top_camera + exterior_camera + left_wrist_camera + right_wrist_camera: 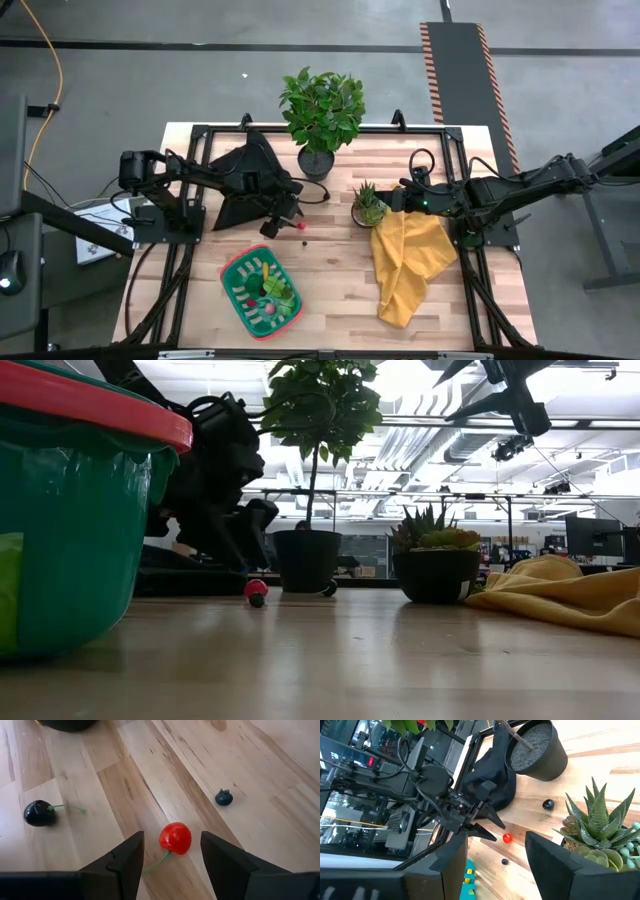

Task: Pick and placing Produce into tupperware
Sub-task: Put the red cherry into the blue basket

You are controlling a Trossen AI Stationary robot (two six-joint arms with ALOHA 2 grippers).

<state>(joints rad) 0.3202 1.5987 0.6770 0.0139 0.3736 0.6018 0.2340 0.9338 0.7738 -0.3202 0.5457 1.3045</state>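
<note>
A red toy cherry (pixel 175 838) with a green stem lies on the wood, also seen as a red dot in the high view (pixel 302 226). My left gripper (pixel 171 841) is open just above it, one finger on each side, touching nothing. A dark cherry (pixel 39 813) and a small dark berry (pixel 224 797) lie nearby. The green red-rimmed tupperware (pixel 241 266) sits near the table's near edge with several produce pieces inside. My right gripper (pixel 398 198) is open, hovering by the small spiky plant (pixel 368 205).
A large leafy potted plant (pixel 322 110) stands at the far edge, with a black cloth (pixel 240 185) under my left arm. A yellow cloth (pixel 410 262) lies on the right half. Bare wood shows between the tupperware and the yellow cloth.
</note>
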